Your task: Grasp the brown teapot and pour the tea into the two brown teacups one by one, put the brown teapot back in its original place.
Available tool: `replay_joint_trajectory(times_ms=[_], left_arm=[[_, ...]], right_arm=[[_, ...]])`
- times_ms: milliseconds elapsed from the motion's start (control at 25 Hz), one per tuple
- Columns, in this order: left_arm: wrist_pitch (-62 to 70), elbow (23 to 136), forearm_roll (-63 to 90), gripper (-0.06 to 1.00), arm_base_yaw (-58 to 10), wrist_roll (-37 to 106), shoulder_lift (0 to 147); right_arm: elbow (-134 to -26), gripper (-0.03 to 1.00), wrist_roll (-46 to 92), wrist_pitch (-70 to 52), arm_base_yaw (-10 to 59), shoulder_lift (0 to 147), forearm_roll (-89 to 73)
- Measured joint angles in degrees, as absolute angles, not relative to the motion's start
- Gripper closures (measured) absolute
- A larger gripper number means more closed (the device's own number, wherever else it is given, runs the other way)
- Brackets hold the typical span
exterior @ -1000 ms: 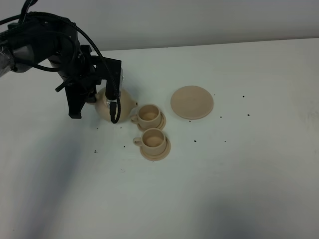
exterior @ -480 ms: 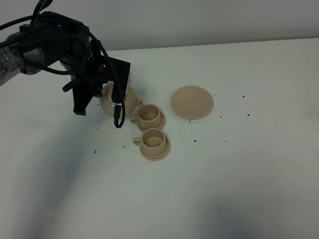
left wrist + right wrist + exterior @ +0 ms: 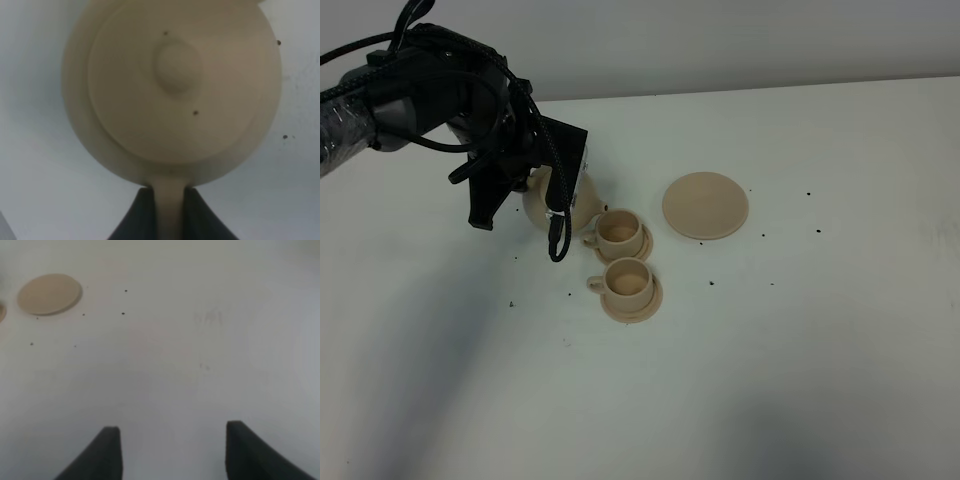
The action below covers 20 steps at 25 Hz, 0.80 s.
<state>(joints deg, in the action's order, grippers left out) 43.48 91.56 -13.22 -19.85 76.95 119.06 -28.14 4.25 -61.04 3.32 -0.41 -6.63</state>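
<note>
The brown teapot (image 3: 580, 203) hangs just left of the far teacup (image 3: 619, 231), tilted with its spout side toward that cup. My left gripper (image 3: 532, 186) is shut on its loop handle. In the left wrist view the lid and knob (image 3: 177, 65) fill the picture, and the handle (image 3: 170, 207) sits clamped between the dark fingers (image 3: 142, 215). The near teacup (image 3: 628, 281) stands on its saucer in front of the far one. The original place, a flat round saucer (image 3: 705, 205), lies bare to the right. My right gripper (image 3: 172, 450) is open over bare table.
Small dark specks (image 3: 711, 281) are scattered on the white table (image 3: 800, 350) around the cups and the saucer. The black left arm and its cables (image 3: 430, 90) hang over the back left. The right wrist view shows the flat saucer (image 3: 49, 293) far off.
The left arm has carried the teapot up and a little to the right, closer to the far teacup, tilting it further. Cups and saucer have not moved.
</note>
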Motion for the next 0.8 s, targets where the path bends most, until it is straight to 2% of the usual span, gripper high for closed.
replay_joint_trajectory(times_ms=[800], left_arm=[[42.1, 91.6, -16.0, 0.79, -21.7, 80.3, 117.6]], right_arm=[[-28.1, 0.48, 4.2, -61.0, 3.3, -0.4, -6.6]])
